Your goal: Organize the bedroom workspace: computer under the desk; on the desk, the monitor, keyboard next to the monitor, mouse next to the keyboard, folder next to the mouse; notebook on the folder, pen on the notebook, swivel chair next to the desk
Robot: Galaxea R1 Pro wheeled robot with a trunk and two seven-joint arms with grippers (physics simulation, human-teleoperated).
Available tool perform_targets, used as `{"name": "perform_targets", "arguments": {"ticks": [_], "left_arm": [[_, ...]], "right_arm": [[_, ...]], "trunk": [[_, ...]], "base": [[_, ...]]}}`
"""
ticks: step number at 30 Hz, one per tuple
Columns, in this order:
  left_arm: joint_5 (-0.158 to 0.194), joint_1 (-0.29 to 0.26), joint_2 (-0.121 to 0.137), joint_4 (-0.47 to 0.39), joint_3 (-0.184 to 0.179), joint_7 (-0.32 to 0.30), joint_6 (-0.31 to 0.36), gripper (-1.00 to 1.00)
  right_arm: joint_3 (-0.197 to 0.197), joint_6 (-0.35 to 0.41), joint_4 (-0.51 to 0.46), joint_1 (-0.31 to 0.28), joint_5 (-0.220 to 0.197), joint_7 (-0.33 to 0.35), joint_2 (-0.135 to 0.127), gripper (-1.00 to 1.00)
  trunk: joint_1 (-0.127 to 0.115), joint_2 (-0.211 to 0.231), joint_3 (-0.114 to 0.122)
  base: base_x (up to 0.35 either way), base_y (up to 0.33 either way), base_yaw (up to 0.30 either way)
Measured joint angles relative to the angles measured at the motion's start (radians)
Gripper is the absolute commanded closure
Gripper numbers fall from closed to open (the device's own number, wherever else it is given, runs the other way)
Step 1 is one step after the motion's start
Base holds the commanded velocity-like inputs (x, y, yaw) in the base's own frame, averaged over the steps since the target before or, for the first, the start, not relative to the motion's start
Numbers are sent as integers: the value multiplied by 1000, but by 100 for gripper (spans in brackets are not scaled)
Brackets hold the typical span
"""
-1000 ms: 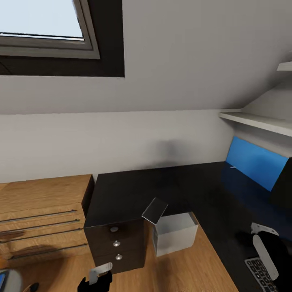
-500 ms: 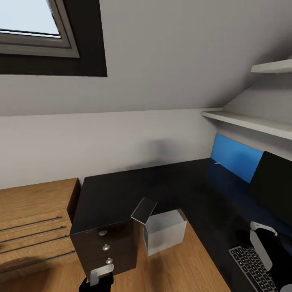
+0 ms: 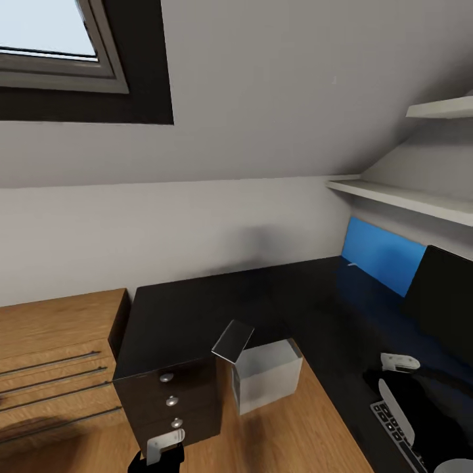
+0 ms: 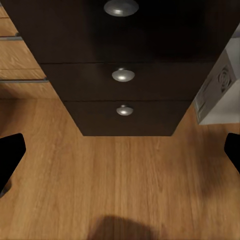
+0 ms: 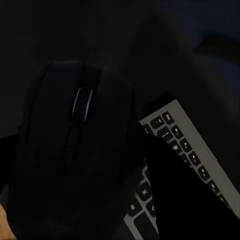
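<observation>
The mouse [image 5: 75,125], a dark rounded lump, sits between the fingers of my right gripper [image 5: 85,165], which is shut on it above the keyboard [image 5: 190,160]. In the head view my right arm hangs over the keyboard [image 3: 387,417] at the glossy black desk's [image 3: 197,309] right end, in front of the black monitor [image 3: 447,295]. The pale computer [image 3: 266,374] stands on the floor beside the dark drawer unit [image 3: 171,401]. My left gripper [image 3: 157,456] is open and low in front of the drawers [image 4: 122,75], with the computer's [image 4: 222,85] side nearby.
A light wooden low shelving unit [image 3: 52,348] stands left of the desk. A blue wall panel [image 3: 384,256] and white shelves [image 3: 394,194] are on the right wall. A roof window [image 3: 46,39] is high on the left. Wooden floor [image 4: 120,190] lies before the drawers.
The head camera swung right a second ago and has since held still. My right arm has shifted left and forward over the keyboard, covering more of it. The left arm has stayed put.
</observation>
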Motion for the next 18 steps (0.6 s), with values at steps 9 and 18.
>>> {"name": "perform_targets", "arguments": {"ticks": [9,18], "left_arm": [[1,0,0,3,-1,1,1,-100],[2,0,0,4,-35,1,0,-100]], "right_arm": [[-6,-2,8,0,2,0,0,100],[-11,-43,56,0,1,0,-4,100]], "trunk": [[0,0,0],[0,0,0]], "base": [[193,0,0],[223,0,0]]}}
